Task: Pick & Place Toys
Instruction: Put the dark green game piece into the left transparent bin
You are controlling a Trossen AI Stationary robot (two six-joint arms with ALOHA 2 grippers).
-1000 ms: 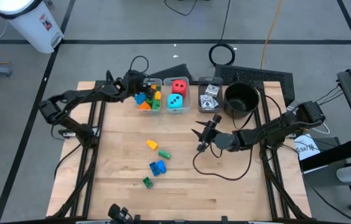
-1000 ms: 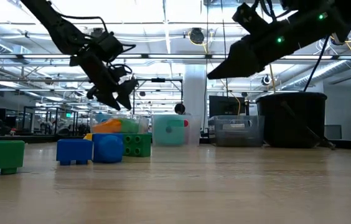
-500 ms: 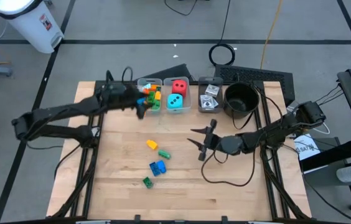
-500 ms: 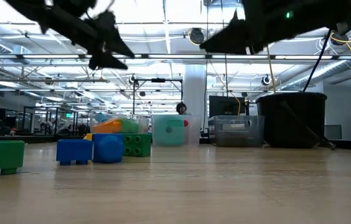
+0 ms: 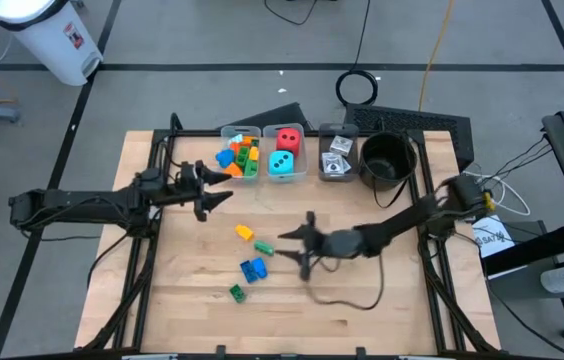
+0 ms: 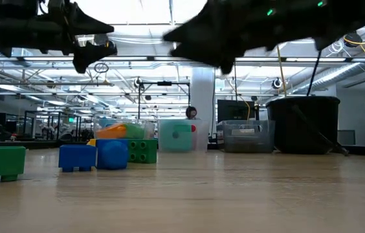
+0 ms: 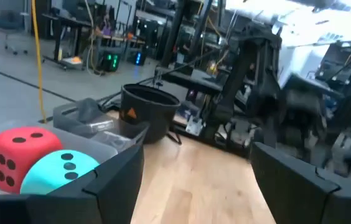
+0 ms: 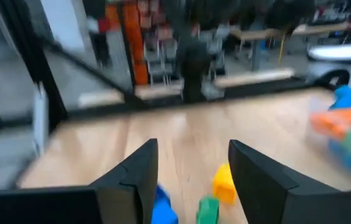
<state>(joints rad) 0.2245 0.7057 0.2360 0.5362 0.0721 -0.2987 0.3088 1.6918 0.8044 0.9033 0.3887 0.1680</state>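
Left pincer (image 5: 218,189) open, empty, right pincer (image 5: 295,248) parted, empty

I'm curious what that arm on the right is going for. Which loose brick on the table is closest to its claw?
The small green brick, just beside the right gripper. It lies next to the yellow brick; the blue brick and the other green brick lie farther off.

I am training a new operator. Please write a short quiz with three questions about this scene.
1. True or false: the right gripper holds a brick.
2. Which loose brick lies nearest the table's front edge? A yellow, B blue, C green
3. Fill in: the red die and the teal die share one clear ____.

Key:
1. False; its jaws are open and empty.
2. C, the green brick, in front of the blue brick and yellow brick.
3. bin.
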